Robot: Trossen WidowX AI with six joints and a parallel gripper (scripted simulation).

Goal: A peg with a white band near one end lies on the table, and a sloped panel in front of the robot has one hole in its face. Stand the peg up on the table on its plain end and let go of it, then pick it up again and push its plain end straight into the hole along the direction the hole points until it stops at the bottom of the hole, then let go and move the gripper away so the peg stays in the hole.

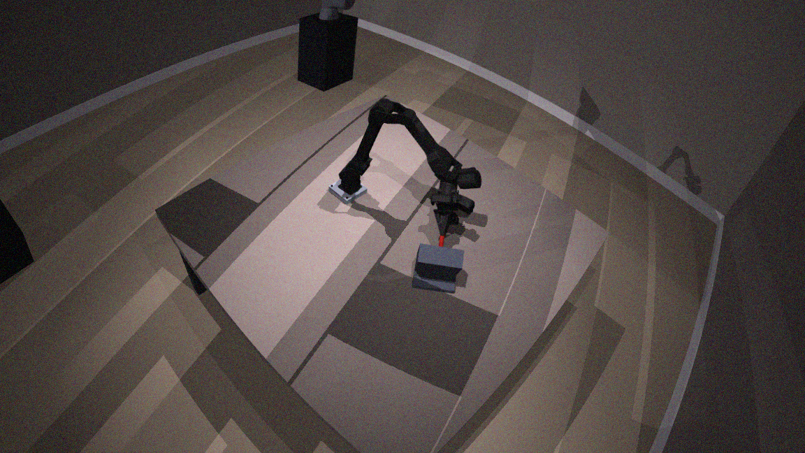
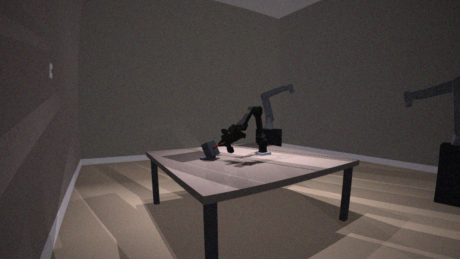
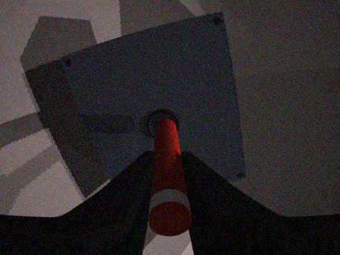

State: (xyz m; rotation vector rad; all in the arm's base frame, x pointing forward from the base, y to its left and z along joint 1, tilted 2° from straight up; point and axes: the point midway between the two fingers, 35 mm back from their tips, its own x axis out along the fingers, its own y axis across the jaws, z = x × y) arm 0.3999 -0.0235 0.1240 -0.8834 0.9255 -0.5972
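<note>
My gripper (image 1: 444, 228) (image 2: 222, 142) (image 3: 167, 159) is shut on the red peg (image 1: 441, 240) (image 2: 216, 145) (image 3: 167, 168). The peg's white band (image 3: 169, 200) sits near the end closest to the wrist camera, between my fingers. Its plain end points away from me and sits in the mouth of the hole (image 3: 162, 118) in the sloped panel (image 1: 439, 257) (image 2: 209, 148) (image 3: 189, 68). The panel is a grey-blue block with a tilted square face, and it stands on the table (image 1: 292, 247) (image 2: 257, 177). How deep the peg sits in the hole is hidden.
The arm's base (image 1: 347, 191) (image 2: 262, 152) is bolted to the table behind the panel. A black pedestal with a grey arm (image 1: 327, 47) (image 2: 270, 128) stands on the floor beyond the table. Another pedestal (image 2: 447, 174) stands at the right.
</note>
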